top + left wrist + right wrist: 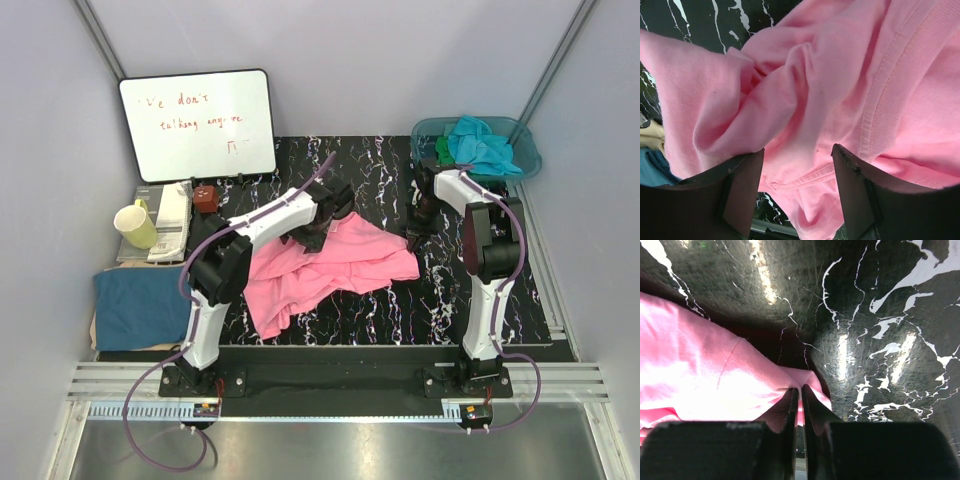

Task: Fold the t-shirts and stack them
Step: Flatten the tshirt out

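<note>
T-shirts, five counted. One pink t-shirt (320, 265) lies crumpled and unfolded in the middle of the black marbled counter (450, 300), between the two arms. One turquoise t-shirt (480, 145) and one green t-shirt (443, 150) are bunched inside the basin. One dark blue t-shirt (140, 305) lies flat at the counter's left end, on top of a beige one.

Containers: one clear teal basin (528, 150) at the far right corner, holding the two shirts named above, turquoise uppermost.

Arms, two. Left arm (265, 220): left jaws apart, set over the far part of the pink t-shirt. Right arm (480, 230): right jaws together, clamped on the thin right corner of the pink t-shirt.

Other items: one whiteboard (197, 125) with red writing, leaning at the far left; one pale yellow mug (135, 225) beside it.

View notes: only the overhead view shows the basin, whiteboard and mug. The left wrist view shows the pink collar seam and folds close up, and a sliver of blue cloth at its lower left. The right wrist view shows the pinched corner against bare counter.
</note>
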You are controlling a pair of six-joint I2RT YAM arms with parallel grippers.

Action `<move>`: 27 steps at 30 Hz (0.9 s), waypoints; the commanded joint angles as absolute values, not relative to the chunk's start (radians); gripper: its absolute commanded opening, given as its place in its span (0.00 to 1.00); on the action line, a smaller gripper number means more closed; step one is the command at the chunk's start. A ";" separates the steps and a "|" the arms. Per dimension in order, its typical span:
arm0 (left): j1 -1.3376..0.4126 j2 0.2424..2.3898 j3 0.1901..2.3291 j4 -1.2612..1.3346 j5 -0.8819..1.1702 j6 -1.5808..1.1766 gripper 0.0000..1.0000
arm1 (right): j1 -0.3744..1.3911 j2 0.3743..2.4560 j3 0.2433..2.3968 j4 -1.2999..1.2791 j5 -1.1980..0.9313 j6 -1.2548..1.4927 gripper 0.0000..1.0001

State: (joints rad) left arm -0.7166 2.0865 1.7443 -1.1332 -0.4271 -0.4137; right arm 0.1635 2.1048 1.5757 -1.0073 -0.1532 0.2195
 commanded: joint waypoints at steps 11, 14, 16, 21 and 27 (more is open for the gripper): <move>-0.762 2.013 1.775 -1.132 -0.376 -0.387 0.62 | 0.166 2.077 1.586 -0.993 -0.195 0.213 0.12; -0.785 2.023 1.750 -1.123 -0.373 -0.376 0.62 | 0.166 2.082 1.589 -0.994 -0.196 0.213 0.12; -0.793 2.032 1.729 -1.115 -0.368 -0.376 0.61 | 0.166 2.082 1.594 -0.994 -0.196 0.213 0.13; -0.810 2.045 1.681 -1.092 -0.345 -0.376 0.54 | 0.166 2.094 1.598 -0.994 -0.199 0.213 0.13; -0.810 2.091 1.654 -1.074 -0.399 -0.383 0.50 | 0.164 2.105 1.608 -0.996 -0.213 0.212 0.13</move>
